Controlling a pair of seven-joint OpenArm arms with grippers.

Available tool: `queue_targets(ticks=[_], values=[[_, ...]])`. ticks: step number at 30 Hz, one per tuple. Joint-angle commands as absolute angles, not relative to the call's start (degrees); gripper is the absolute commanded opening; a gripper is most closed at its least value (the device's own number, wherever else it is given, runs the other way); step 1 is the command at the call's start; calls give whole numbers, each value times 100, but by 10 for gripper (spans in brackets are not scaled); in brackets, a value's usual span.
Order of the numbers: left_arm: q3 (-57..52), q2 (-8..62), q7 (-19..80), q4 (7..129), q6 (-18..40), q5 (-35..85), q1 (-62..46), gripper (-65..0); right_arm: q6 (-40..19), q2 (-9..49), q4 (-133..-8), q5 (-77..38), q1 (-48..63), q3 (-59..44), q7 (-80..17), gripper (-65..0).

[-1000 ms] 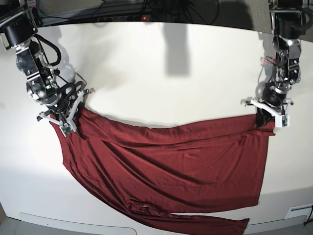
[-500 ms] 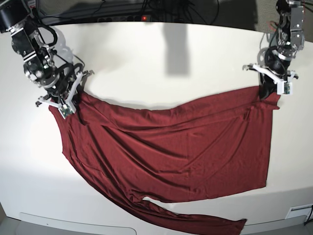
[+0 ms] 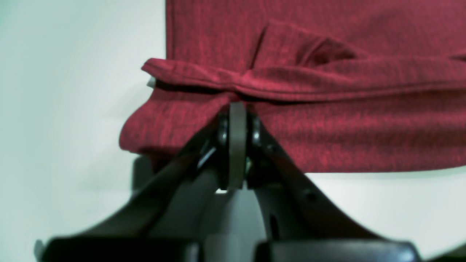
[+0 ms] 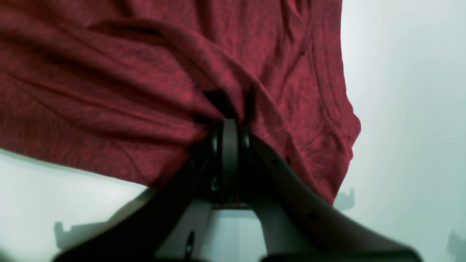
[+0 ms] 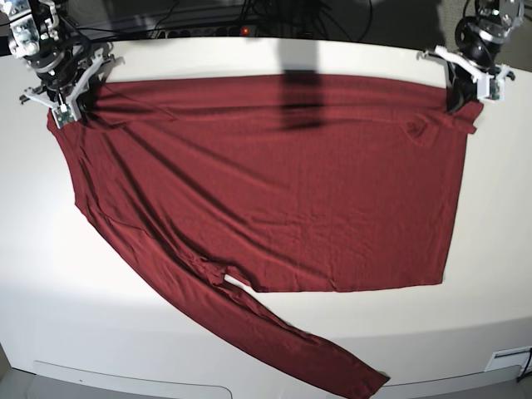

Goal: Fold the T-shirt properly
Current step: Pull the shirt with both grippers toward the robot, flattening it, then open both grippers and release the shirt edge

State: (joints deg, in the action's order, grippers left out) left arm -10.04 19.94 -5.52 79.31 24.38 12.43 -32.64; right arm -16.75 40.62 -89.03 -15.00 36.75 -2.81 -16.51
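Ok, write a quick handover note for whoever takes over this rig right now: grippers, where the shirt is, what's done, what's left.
Left gripper: shut on the T-shirt, pinching its far corner on the base view's right.
Right gripper: shut on the T-shirt's other far corner.
T-shirt: spread mostly flat on the white table, top edge stretched between the grippers; one long sleeve trails diagonally toward the near edge.
Done: shirt spread out.
Left: no fold made yet; the sleeve needs tucking in, then the body folding.
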Motion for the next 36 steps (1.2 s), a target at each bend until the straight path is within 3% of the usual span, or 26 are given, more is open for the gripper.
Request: queue_targets(ticks=[1, 7, 13, 27, 36], values=[[-982, 2016, 183, 7959, 2405, 941, -3540, -650, -1804, 4014, -8879, -1446, 3931, -344, -2331, -650], [-982, 2016, 165, 8506, 2403, 939, -4053, -650, -1846, 3496, -9102, -1103, 4508, -954, -2180, -650], [-1107, 2016, 172, 8816, 2405, 897, -4128, -650, -2248, 3173, -9172, -1068, 4670, -1457, -2128, -650], [-1959, 2018, 325, 9955, 2403, 1050, -3798, -650, -2252, 3175, -9887, -1074, 4268, -1623, -1865, -650], [-1957, 2018, 602, 9953, 2403, 1057, -3131, -650, -2375, 3227, -9900, -1411, 3599, -1623, -2615, -650]])
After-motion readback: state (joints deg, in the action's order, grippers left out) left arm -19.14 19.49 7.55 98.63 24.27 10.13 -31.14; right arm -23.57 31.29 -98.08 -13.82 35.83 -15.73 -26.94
